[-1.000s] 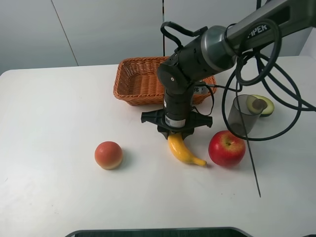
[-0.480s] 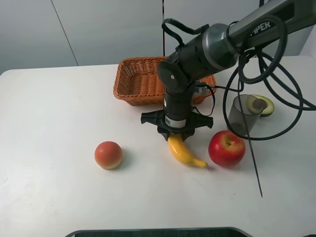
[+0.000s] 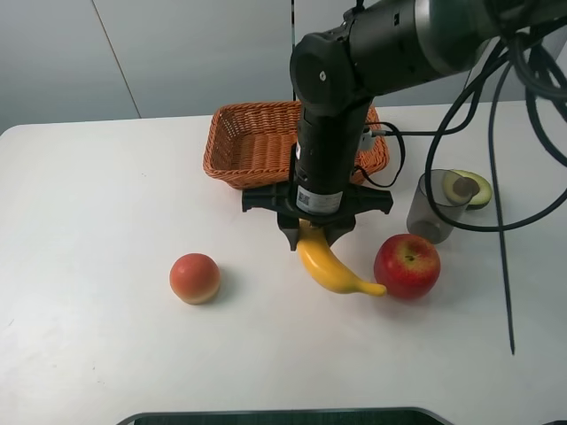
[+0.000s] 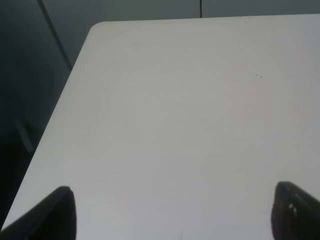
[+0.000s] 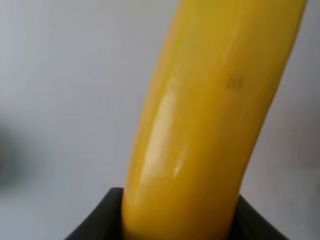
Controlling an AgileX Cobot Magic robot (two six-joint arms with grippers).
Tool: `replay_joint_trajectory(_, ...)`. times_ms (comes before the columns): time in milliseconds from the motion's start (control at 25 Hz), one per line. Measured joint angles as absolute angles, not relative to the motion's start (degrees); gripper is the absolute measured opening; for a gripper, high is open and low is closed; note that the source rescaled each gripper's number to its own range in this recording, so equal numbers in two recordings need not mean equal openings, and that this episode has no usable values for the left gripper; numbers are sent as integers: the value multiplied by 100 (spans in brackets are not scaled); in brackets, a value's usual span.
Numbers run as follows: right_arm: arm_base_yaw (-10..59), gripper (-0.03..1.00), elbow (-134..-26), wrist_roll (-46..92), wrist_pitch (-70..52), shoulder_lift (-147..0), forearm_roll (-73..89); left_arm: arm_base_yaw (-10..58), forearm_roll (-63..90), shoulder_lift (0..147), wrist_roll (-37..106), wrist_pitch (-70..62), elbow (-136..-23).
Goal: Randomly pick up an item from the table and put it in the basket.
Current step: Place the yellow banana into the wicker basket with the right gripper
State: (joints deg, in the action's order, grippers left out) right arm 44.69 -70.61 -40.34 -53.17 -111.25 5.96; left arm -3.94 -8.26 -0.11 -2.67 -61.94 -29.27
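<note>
The right hand (image 3: pixel 316 232) is clenched on one end of the banana (image 3: pixel 330 268), and the wrist view shows the fruit filling the gap between its fingers. The banana's long axis runs slanting down and out from the hand, and its free tip ends just beside the red apple (image 3: pixel 407 266). Whether that tip is clear of the tabletop (image 3: pixel 106 195) cannot be told for sure. The basket (image 3: pixel 252 146) lies on the opposite side of the hand from that free tip, close behind the arm, so the carry looks like a short one, straight back away from the tip. The banana trails below the hand, so the hand probably needs height for the tip to pass over the near rim. A turn would likely be needed as well, so the fruit lies along the basket's longer side. The left hand (image 4: pixel 175 205) is released, fingers wide with only bare tabletop between them, and it is nowhere near the fruit, so the right arm is the one placed for this move.
</note>
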Motion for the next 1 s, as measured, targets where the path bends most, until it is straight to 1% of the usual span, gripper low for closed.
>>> replay_joint_trajectory(120, 4494, 0, -7061, -3498, -5579, -10885, 832, -394, -826, -11, -267, -6194, -2927)
replay_joint_trajectory(400, 4422, 0, -7086, -2028, -5744, -10349, 857, -394, -826, -11, -267, -6194, -2927)
replay_joint_trajectory(640, 4189, 0, -7659, -868, -6254, -10294, 800, -394, -826, -11, -267, -6194, -2927)
replay_joint_trajectory(1000, 4035, 0, -8256, 1624, -6422, -10294, 333, -394, -826, -11, -267, -6194, -2927)
